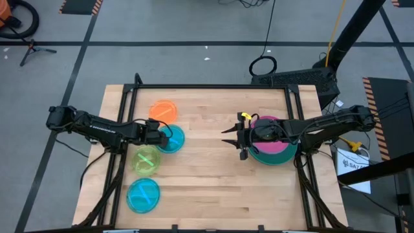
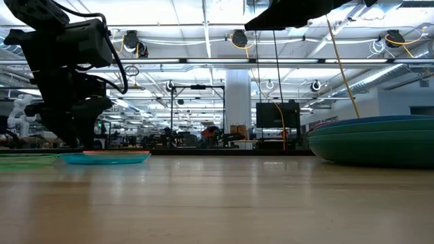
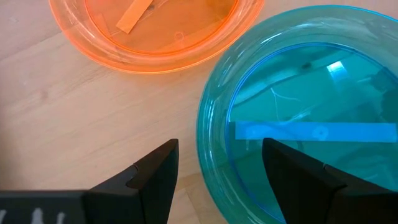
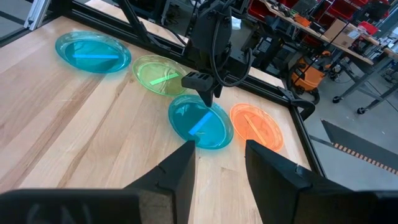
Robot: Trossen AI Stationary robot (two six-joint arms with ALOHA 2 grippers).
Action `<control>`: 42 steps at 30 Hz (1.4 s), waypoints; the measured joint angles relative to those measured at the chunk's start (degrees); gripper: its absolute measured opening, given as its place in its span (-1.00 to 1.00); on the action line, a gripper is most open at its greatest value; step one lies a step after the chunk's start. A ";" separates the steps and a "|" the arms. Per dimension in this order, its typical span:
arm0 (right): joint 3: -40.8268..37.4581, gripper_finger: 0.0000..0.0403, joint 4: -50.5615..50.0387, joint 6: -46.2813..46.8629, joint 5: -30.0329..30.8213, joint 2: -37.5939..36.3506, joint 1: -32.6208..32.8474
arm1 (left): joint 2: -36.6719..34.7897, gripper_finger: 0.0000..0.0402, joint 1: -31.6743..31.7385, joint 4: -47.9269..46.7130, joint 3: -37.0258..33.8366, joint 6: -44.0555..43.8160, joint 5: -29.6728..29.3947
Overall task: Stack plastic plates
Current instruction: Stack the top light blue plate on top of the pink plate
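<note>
Four small plates lie flat on the table's left half: an orange plate (image 1: 163,110), a cyan plate (image 1: 173,140), a lime plate (image 1: 147,160) and a second cyan plate (image 1: 143,195). My left gripper (image 3: 221,144) is open and slants down over the first cyan plate (image 3: 298,130). One finger stands outside its near rim (image 3: 208,155) and one over its inside. At the right a magenta plate (image 1: 272,145) lies in a large teal plate (image 1: 288,155). My right gripper (image 1: 236,136) hovers open and empty beside that stack, well above the table.
The orange plate (image 3: 155,31) lies close beside the cyan one, with their rims touching. The middle of the wooden table (image 1: 207,175) lies between the small plates and the stack. Black frame rails (image 1: 213,86) run along the table's edges.
</note>
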 joint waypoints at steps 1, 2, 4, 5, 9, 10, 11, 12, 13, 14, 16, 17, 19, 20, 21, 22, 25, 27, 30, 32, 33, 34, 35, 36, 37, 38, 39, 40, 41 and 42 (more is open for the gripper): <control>0.00 -0.34 0.00 0.00 0.02 0.00 0.01 | 0.00 0.18 0.00 0.02 0.00 0.00 0.00; 0.00 -0.34 0.00 0.00 0.00 0.00 0.01 | 0.00 0.18 0.00 0.02 0.00 0.00 0.00; 0.00 -0.34 0.00 0.00 0.00 0.00 0.01 | 0.00 0.18 0.00 0.02 0.00 0.00 0.00; 0.00 -0.34 0.01 0.00 0.00 0.00 -0.01 | 0.00 0.18 0.00 0.02 0.00 0.00 0.00; 0.00 -0.34 0.02 0.00 0.00 0.00 -0.01 | 0.00 0.18 -0.01 0.04 0.00 0.00 0.00; 0.00 -0.34 0.02 0.00 0.00 0.00 0.00 | 0.00 0.18 -0.01 0.04 0.00 -0.03 0.00; 0.00 -0.34 0.02 0.00 0.00 0.00 0.01 | 0.00 0.18 -0.04 0.04 0.00 -0.07 0.00; 0.00 -0.34 0.01 0.00 0.00 0.00 -0.01 | 0.00 0.18 -0.08 0.07 0.00 -0.11 0.00; 0.00 -0.34 0.02 0.00 0.00 0.00 0.01 | 0.00 0.18 -0.20 0.07 0.00 -0.19 0.00; 0.00 -0.34 0.02 0.00 0.00 0.00 -0.01 | 0.00 0.18 -0.39 0.09 0.00 -0.26 0.00; 0.00 -0.34 0.02 0.00 0.00 0.00 -0.01 | 0.00 0.18 -0.88 0.09 0.00 -0.75 0.00; 0.00 -0.34 0.01 0.00 0.00 0.00 -0.01 | 0.00 0.18 -1.17 0.09 0.00 -1.05 0.00; 0.00 -0.34 0.02 0.00 0.00 0.00 0.00 | 0.00 0.18 -1.74 0.09 0.00 -1.44 -0.09; 0.00 -0.34 0.01 0.00 0.00 0.00 0.00 | 0.00 0.18 -1.93 0.09 0.00 -1.59 -0.19; 0.00 -0.34 0.02 0.00 0.00 0.00 0.01 | 0.00 0.18 -2.18 0.09 0.00 -1.75 -0.35; 0.00 -0.34 0.02 0.00 0.01 0.00 -0.01 | 0.00 0.18 -2.31 0.09 0.00 -1.85 -0.50; 0.00 -0.34 0.02 0.00 0.02 0.00 -0.01 | 0.00 0.18 -2.62 0.07 0.00 -2.19 -0.55; 0.00 -0.34 0.02 0.00 0.01 0.00 0.00 | 0.00 0.18 -2.67 0.07 0.00 -2.20 -0.59; 0.00 -0.34 0.02 0.00 0.00 0.00 0.00 | 0.00 0.18 -2.66 0.07 0.00 -2.21 -0.63; 0.00 -0.34 0.02 0.00 0.01 0.00 0.00 | 0.00 0.18 -2.64 0.07 0.00 -2.23 -0.66; 0.00 -0.34 0.02 0.00 0.00 0.00 -0.01 | 0.00 0.18 -2.64 0.07 0.00 -2.25 -0.66; 0.00 -0.34 0.02 0.00 0.01 0.00 0.00 | 0.00 0.18 -2.64 0.07 0.00 -2.25 -0.68; 0.00 -0.34 0.02 0.00 0.00 0.00 -0.01 | 0.00 0.18 -2.64 0.07 0.00 -2.25 -0.68; 0.00 -0.34 0.02 0.00 0.00 0.00 -0.01 | 0.00 0.18 -2.64 0.07 0.00 -2.27 -0.68; 0.00 -0.34 0.02 0.00 0.01 0.00 0.00 | 0.00 0.18 -2.64 0.07 0.00 -2.27 -0.68; 0.00 -0.34 0.02 0.00 0.00 0.00 0.01 | 0.00 0.18 -2.64 0.07 0.00 -2.29 -0.68; 0.00 -0.34 0.02 0.00 0.00 0.00 0.01 | 0.00 0.18 -2.64 0.07 0.00 -2.36 -0.68; 0.00 -0.34 0.02 0.00 0.00 0.00 -0.01 | 0.00 0.18 -2.64 0.07 0.00 -2.38 -0.69; 0.00 -0.34 0.02 0.00 0.00 0.00 0.01 | 0.00 0.18 -2.64 0.04 0.00 -2.38 -0.70; 0.00 -0.34 0.02 0.00 0.00 0.00 0.01 | 0.00 0.18 -2.64 0.04 0.00 -2.38 -0.71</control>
